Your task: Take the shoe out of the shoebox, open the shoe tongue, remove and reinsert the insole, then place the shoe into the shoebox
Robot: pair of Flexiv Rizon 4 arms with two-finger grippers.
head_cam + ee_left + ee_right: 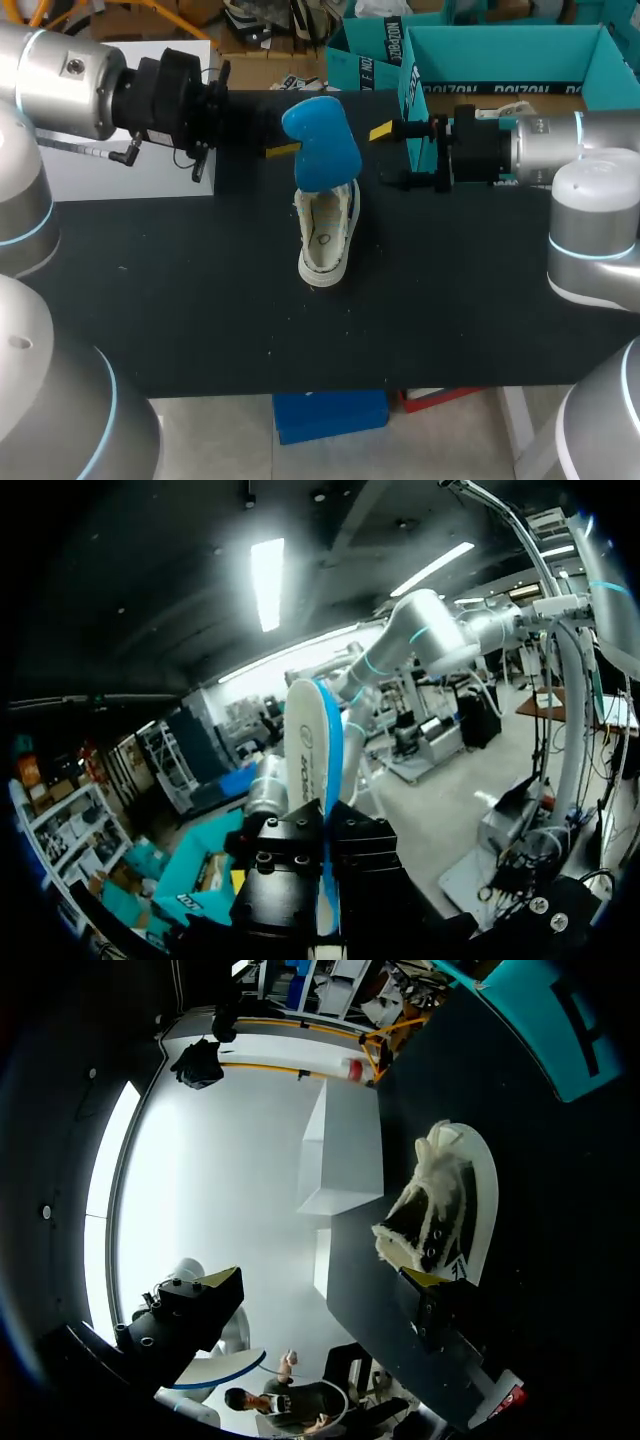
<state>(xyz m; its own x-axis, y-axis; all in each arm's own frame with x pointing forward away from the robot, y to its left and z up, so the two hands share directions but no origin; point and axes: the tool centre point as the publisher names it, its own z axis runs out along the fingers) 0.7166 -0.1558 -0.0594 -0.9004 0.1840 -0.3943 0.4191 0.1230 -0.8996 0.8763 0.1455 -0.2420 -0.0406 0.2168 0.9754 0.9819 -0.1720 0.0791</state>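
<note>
So the left gripper (285, 148) is clamped tight on the blue foam insole with a white underside (322, 145). From the left wrist view you can see the insole standing on edge, pinched between the two black fingers (290, 860). It's up in the air over the far end of the white canvas sneaker (328, 235), which sits on the black table (200, 300) with its tongue pulled open, out of the box. The right gripper (390, 156) is spread wide and holds nothing; it's just beside the insole, with the sneaker close ahead of its yellow tip. The teal cardboard shoebox (500, 55) sits behind it.
</note>
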